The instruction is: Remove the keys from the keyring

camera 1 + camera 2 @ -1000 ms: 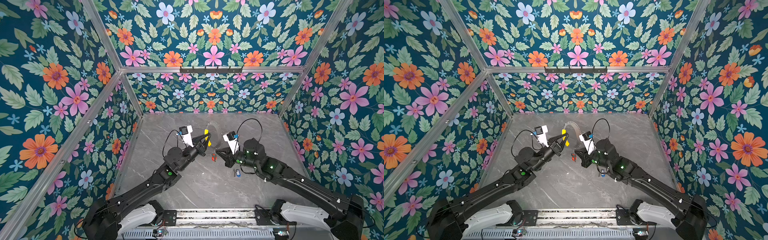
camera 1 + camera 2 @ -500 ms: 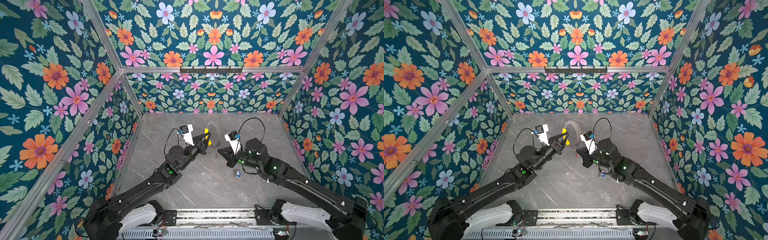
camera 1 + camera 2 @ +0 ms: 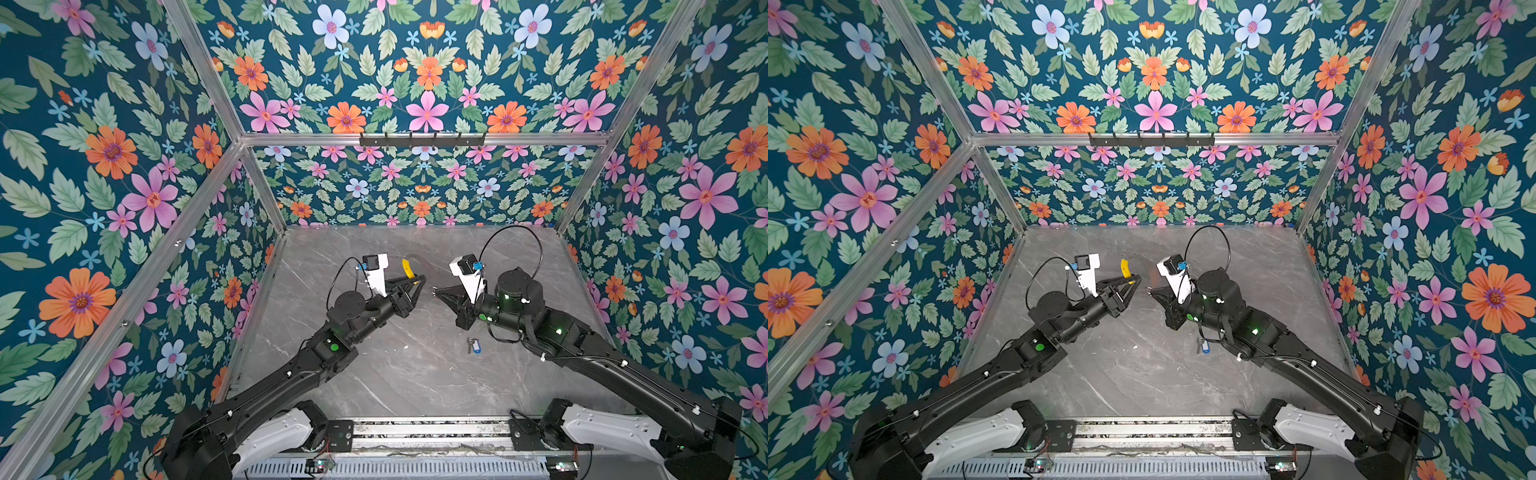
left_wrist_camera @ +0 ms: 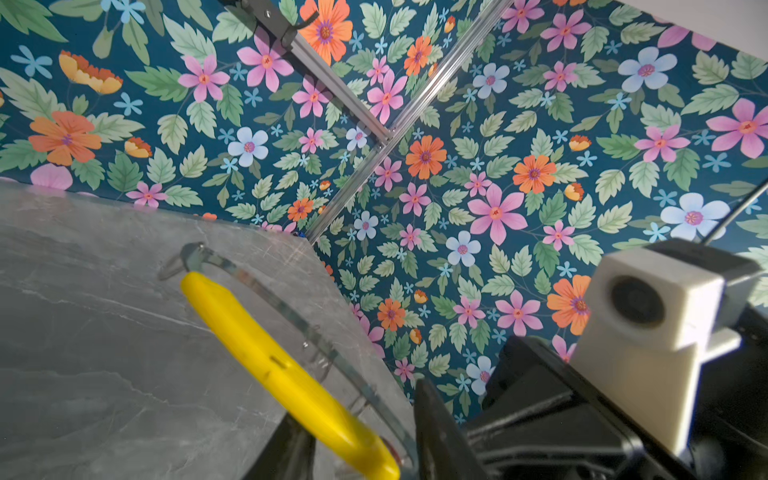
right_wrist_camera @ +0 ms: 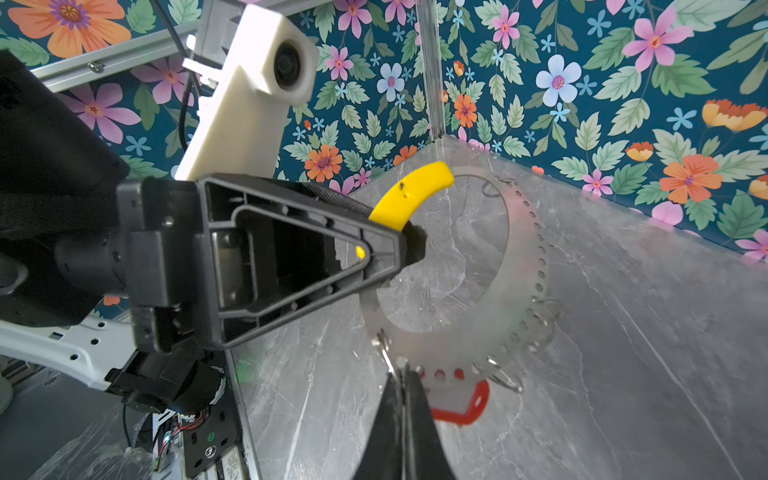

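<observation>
Yellow arc (image 5: 409, 191) of keyring (image 5: 519, 266) between jaws of half-open left claw (image 5: 411, 245), right claw (image 5: 401, 376) clamping red-tagged key (image 5: 478, 405)

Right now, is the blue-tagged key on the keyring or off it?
Off. The blue-tagged key lies alone on the table, apart from the keyring.

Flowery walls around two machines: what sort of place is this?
Likely a robot test booth: flower-print walls on an aluminium frame, a left arm and a right arm mounted on a rail.
</observation>
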You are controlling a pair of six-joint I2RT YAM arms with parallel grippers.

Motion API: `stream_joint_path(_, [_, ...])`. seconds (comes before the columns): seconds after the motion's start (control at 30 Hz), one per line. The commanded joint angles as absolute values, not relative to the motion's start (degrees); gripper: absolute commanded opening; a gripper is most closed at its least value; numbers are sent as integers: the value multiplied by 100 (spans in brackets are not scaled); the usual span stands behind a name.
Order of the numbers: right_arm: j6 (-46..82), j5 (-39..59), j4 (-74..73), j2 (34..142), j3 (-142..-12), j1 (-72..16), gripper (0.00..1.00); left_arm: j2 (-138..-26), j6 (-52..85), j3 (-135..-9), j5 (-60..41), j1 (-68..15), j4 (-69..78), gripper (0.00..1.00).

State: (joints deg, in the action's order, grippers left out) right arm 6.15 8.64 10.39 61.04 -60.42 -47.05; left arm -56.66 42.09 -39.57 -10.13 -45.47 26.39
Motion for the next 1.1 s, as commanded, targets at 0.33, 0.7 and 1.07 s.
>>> stream_joint_path(0.33, [141, 1402, 2257, 5886, -6529, -4443, 0, -5048, 2965, -4543, -2645, -4111, -162, 45])
stream_joint_path(0.7, [89, 1778, 2621, 5600, -6577, -4377, 0, -4538, 1881, -5079, -4001, -4105, -706, 41])
stream_joint_path(1.07, [288, 2696, 2523, 5303, -6436, -4348, 0, -5393, 1891, -4577, -5274, -4107, 2376, 34])
